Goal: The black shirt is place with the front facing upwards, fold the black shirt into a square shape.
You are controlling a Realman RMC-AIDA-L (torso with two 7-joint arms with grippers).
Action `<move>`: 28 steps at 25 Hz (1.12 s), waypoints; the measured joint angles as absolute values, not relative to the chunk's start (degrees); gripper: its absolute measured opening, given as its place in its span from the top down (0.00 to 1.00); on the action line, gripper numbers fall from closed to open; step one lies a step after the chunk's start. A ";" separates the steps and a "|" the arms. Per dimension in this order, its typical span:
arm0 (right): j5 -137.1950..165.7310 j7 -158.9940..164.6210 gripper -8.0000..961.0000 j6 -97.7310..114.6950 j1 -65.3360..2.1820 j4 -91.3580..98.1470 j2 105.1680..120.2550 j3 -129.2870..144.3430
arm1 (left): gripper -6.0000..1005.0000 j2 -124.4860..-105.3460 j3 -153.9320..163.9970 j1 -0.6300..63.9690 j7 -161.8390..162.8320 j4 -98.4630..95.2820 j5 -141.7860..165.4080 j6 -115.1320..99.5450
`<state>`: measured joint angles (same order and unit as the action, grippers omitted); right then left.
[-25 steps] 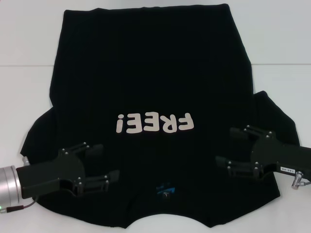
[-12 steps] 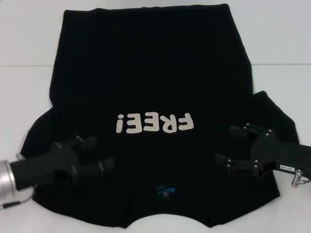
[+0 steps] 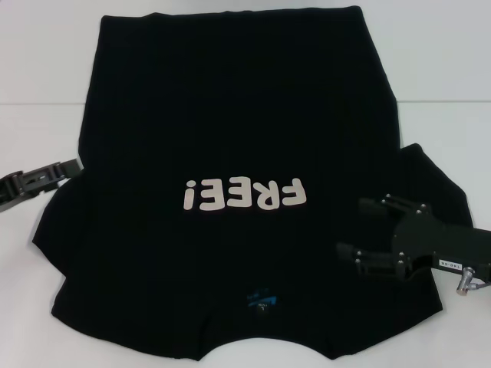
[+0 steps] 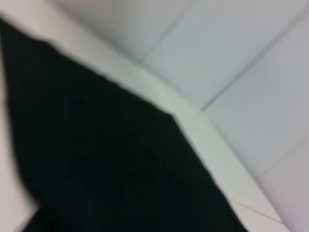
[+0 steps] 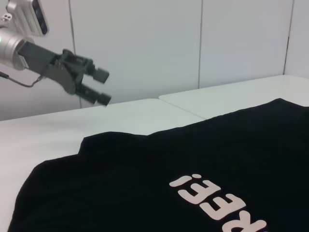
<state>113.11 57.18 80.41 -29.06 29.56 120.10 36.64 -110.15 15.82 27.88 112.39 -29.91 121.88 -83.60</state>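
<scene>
Shirt (image 3: 230, 153): lay flat on table (image 3: 445, 69), print up.
Left gripper (image 5: 99, 87): spread apart, raised beside sleeve.
Right gripper (image 3: 360, 230): spread apart over shirt.

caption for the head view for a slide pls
Black shirt lies flat, "FREE!" up; left gripper at its left edge, open right gripper above its right side.
</scene>
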 joint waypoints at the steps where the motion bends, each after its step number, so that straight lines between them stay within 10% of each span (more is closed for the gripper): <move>1: 113.11 57.30 0.03 80.42 -29.16 29.55 120.12 36.67 | 0.13 -109.86 15.91 27.88 115.33 -30.38 123.41 -83.00; 28: 113.11 57.75 0.03 80.47 -30.15 29.53 120.05 36.76 | 0.13 -111.51 22.53 28.86 117.56 -31.50 132.10 -68.04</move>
